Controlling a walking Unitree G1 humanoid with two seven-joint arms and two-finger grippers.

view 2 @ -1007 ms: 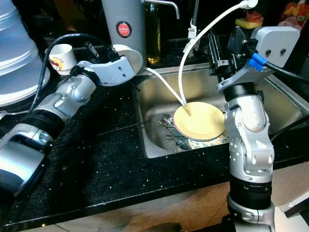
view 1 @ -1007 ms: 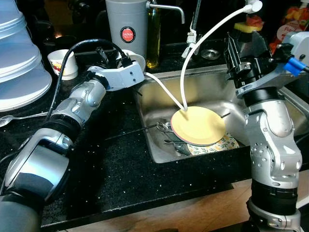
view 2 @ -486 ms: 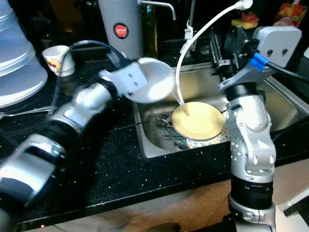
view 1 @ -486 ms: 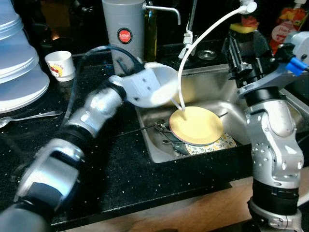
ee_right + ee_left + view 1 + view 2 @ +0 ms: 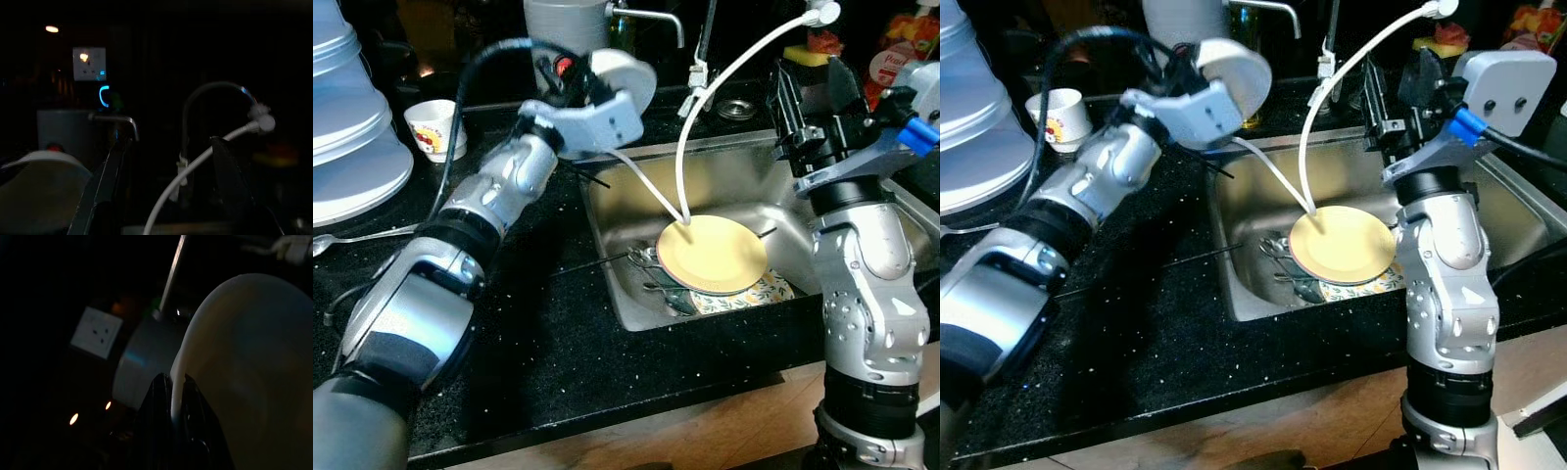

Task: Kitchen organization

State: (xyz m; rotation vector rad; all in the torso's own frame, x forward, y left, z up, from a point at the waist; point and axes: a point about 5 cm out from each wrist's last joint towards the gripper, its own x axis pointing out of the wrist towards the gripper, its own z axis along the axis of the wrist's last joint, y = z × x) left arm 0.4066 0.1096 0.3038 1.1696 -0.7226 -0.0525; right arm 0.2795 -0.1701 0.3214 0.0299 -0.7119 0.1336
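Currently the left gripper (image 5: 172, 396) pinches the rim of a white bowl (image 5: 625, 74), with one black finger (image 5: 155, 404) on each side of the wall, as the left wrist view shows. The bowl is held raised above the black countertop (image 5: 558, 343), just past the sink's left rear corner and in front of the grey cylindrical appliance (image 5: 563, 12). It is tilted on edge, so that its round face points toward the right front and its rim plane stands nearly upright; the gripped section of rim is the part nearest the wrist. Below and to the right of the left gripper lies the steel sink (image 5: 636, 191), which holds a yellow plate (image 5: 713, 255) resting on a patterned plate (image 5: 754, 294), with cutlery (image 5: 651, 262) just beside them on the left. A white hose (image 5: 724, 73) arcs from above down onto the yellow plate. The right gripper (image 5: 813, 98) is raised over the sink's right rear edge, well apart from the bowl, its two fingers (image 5: 105, 181) spread with nothing between them in the right wrist view. To the left of the left arm, a small printed cup (image 5: 435, 127) stands on the countertop, with a stack of translucent lids (image 5: 352, 117) and a spoon (image 5: 362, 235) further left.
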